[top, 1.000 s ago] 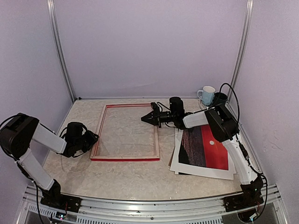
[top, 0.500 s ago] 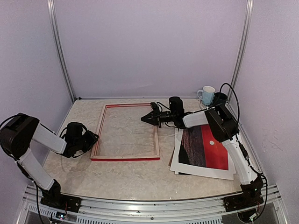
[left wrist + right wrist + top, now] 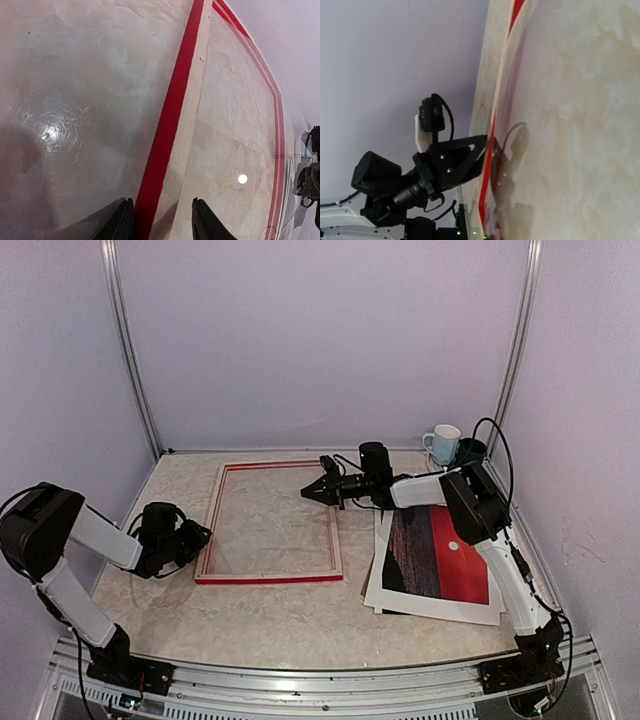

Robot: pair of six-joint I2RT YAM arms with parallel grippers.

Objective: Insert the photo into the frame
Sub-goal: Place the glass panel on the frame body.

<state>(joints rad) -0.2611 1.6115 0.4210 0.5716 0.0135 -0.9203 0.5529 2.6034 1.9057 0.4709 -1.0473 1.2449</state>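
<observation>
Lying flat on the worktop (image 3: pixel 280 625), toward 9 o'clock of its middle in the overhead view: the frame (image 3: pixel 268 580), with rails of red and pale wood and the marbled surface showing through its opening. Photo (image 3: pixel 440 555): face up at 3 to 4 o'clock on the worktop, wholly outside the frame, just beside its right rail with a strip of worktop between them; the right arm covers its far edge. Left fingers (image 3: pixel 203 536): low at the frame's 8 o'clock, parted, one on each side of the left rail in the left wrist view; whether they touch it cannot be told. Right fingers (image 3: pixel 310 494): at the frame's 2 o'clock corner, by the far end of the right rail; whether they are parted or closed cannot be told. Light blue mug (image 3: pixel 442 443) and dark cup (image 3: pixel 470 451): side by side at the worktop's 1 o'clock corner.
</observation>
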